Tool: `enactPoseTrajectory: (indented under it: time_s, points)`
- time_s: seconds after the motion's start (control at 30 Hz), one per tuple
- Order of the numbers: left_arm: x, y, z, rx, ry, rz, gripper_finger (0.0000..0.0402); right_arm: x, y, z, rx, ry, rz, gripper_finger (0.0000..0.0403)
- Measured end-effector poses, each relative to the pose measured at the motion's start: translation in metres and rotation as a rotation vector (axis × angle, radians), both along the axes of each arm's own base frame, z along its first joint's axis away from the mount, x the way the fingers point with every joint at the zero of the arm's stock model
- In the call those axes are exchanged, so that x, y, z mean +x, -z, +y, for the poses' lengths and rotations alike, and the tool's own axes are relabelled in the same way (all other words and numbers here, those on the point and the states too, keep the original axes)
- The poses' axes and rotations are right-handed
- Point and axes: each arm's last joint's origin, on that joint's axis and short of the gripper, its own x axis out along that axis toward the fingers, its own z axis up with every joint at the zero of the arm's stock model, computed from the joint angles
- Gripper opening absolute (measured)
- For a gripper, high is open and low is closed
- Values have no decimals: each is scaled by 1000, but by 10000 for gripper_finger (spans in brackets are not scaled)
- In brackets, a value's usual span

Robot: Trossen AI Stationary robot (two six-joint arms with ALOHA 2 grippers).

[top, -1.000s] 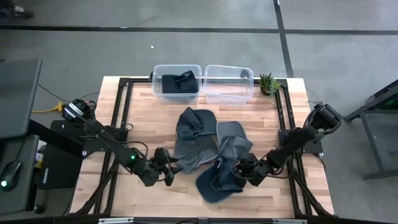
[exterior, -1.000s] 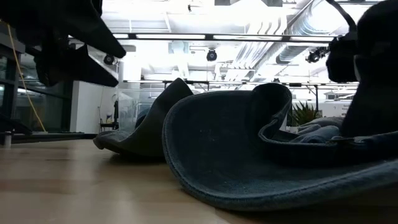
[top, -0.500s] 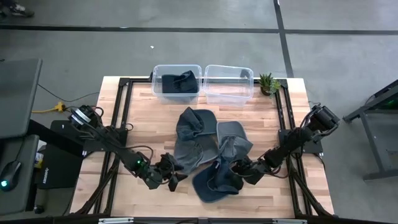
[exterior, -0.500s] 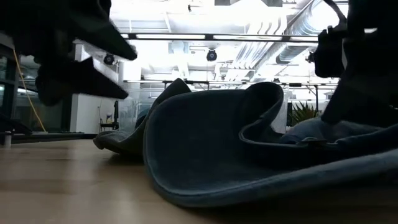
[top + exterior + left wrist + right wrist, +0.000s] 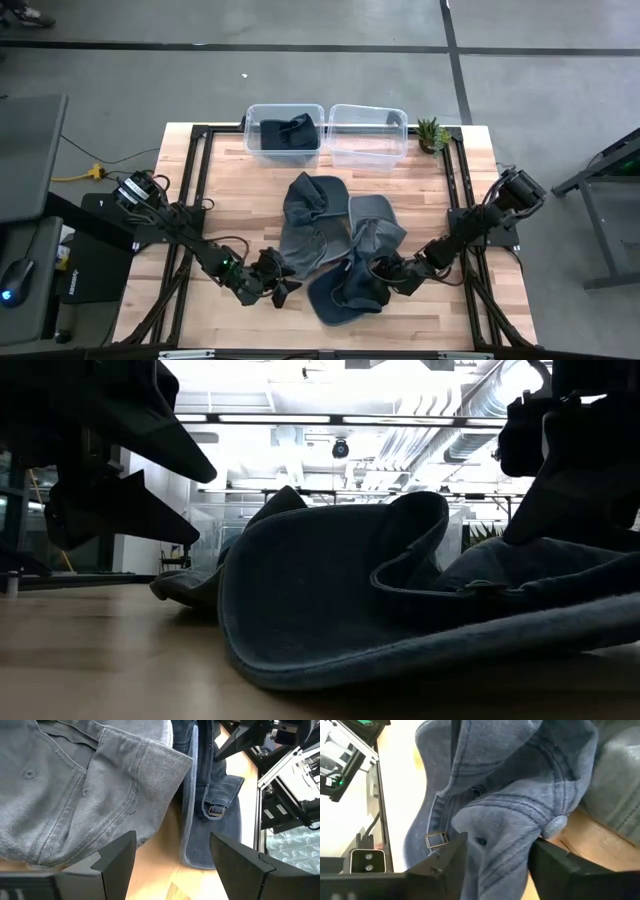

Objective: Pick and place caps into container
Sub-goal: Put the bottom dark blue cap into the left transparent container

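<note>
**Both arms low at the cap pile**

Right end effector [image 5: 383, 271] is down on the dark blue cap [image 5: 345, 292] at the desk's [image 5: 230, 190] front, fingers spread with the crown bunched between them; a firm grip isn't clear. Left end effector [image 5: 278, 288] sits partly open just beside the grey cap [image 5: 305, 225], holding nothing. Another cap [image 5: 285, 133] lies in the left bin [image 5: 250, 118]; the right bin [image 5: 368, 135] stands beside it.

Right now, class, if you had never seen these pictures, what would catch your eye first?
A heap of floppy caps sprawls mid-table, with the left gripper and right gripper close in at its near edge. At the far edge stand two clear bins: the left bin holds a dark cap, the right bin none.
</note>
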Motion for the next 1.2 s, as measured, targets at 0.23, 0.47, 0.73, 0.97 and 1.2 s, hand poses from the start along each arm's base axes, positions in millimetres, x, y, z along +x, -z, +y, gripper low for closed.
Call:
enactPoseTrajectory:
  time_s: [0.23,0.47,0.73,0.97,1.2]
  points:
    - [0,0,0,-3,8,4,250,0,0,0,11,-17,8,66]
    - [0,0,0,19,12,4,250,2,-2,0,6,-46,-12,7]
    - [-3,-17,3,55,9,-48,250,17,-23,12,-2,-123,-94,3]
    - [-9,-42,9,106,24,-115,250,39,-54,21,-108,-182,-86,1]
    - [-14,-64,15,180,26,-177,250,51,-109,22,-264,-197,-27,1]
